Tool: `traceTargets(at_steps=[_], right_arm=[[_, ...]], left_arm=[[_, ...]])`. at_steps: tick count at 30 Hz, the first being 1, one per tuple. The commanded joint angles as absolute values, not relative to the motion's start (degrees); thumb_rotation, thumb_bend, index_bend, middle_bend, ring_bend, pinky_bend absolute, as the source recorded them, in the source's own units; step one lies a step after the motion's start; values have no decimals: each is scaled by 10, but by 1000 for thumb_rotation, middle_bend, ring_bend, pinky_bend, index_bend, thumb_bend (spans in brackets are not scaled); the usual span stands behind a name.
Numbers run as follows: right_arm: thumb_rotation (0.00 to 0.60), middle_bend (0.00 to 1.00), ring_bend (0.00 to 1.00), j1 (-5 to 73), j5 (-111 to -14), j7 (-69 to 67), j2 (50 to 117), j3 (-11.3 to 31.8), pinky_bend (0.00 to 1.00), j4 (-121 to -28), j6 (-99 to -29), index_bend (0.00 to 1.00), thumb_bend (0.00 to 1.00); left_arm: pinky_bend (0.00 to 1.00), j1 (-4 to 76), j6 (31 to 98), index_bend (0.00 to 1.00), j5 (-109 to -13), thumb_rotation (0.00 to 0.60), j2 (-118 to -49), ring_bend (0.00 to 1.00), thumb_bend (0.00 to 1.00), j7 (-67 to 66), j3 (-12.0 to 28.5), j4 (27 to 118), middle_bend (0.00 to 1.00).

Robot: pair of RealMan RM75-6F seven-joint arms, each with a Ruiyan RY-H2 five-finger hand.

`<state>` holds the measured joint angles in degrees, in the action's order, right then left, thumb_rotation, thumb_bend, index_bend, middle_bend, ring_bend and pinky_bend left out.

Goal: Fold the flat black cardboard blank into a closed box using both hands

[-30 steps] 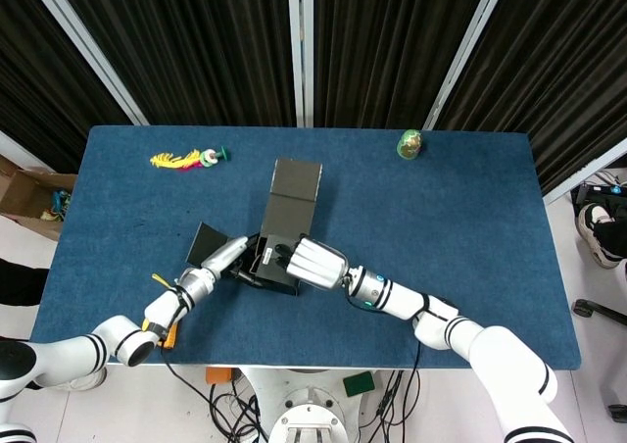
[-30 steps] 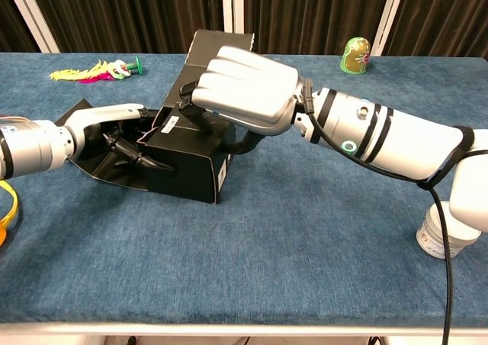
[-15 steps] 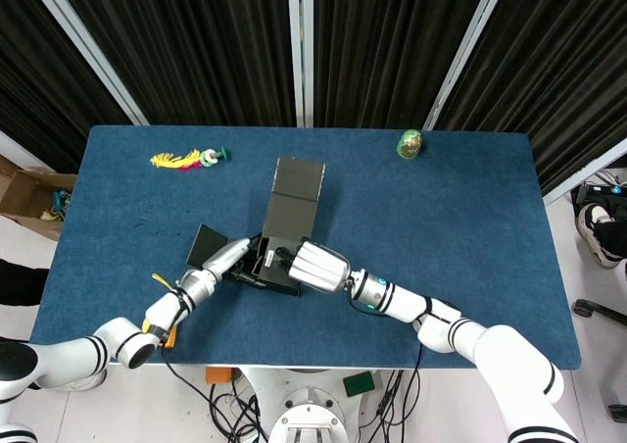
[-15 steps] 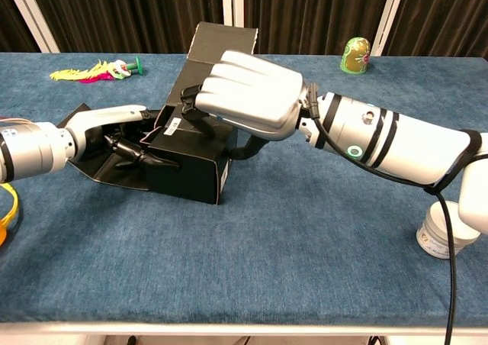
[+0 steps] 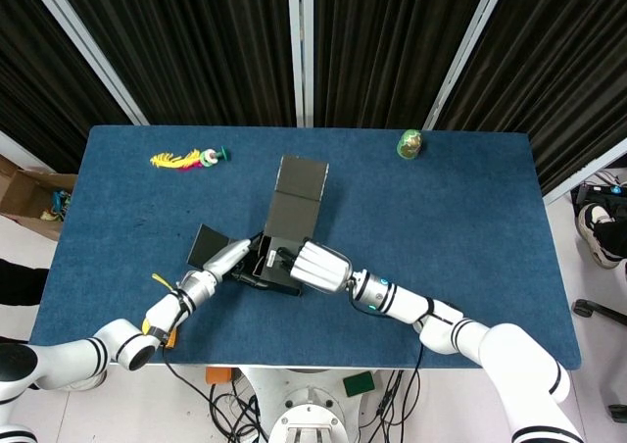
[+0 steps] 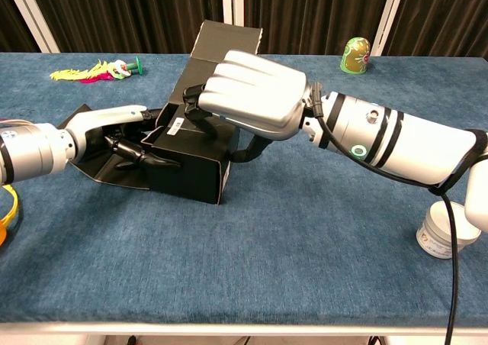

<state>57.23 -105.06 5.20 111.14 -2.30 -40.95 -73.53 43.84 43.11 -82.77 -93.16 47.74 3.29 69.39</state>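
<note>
- Feathers first: a yellow and pink feathered toy with a green tip (image 5: 186, 158) lies at the far left of the blue cloth tabletop (image 5: 470, 227), well apart from the work.
- Left robot hand (image 6: 114, 127) reaches in beside the half-folded black cardboard box (image 6: 191, 166), fingers (image 6: 137, 153) stretched out and pressing on the low side flap (image 5: 207, 244), which lies splayed on the tabletop; it clasps nothing.
- Box itself sits near the middle, toward the front edge: glossy black walls standing, a small white label on its upper face, and the long lid panel (image 5: 297, 194) standing open toward the far side.
- Right robot hand (image 6: 252, 93) curls over the box's top, dark fingertips on the top panel and right side, gripping it.
- Risk, as I judge it: if the right presses too hard, the thin wall could buckle; if the left slips off the flap, it may spring open.
- Green egg-shaped figure (image 5: 409, 144) stands far right, clear of both arms.
</note>
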Motion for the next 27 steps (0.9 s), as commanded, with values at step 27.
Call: traceTargets(at_steps=[27], right_arm=[[600,389,892,570,-1045,78,1085,-24,938,-454,-704,527,53]], left_arm=[[892,432,443,275,-818,439,-944,601,12,457,37,683,293]])
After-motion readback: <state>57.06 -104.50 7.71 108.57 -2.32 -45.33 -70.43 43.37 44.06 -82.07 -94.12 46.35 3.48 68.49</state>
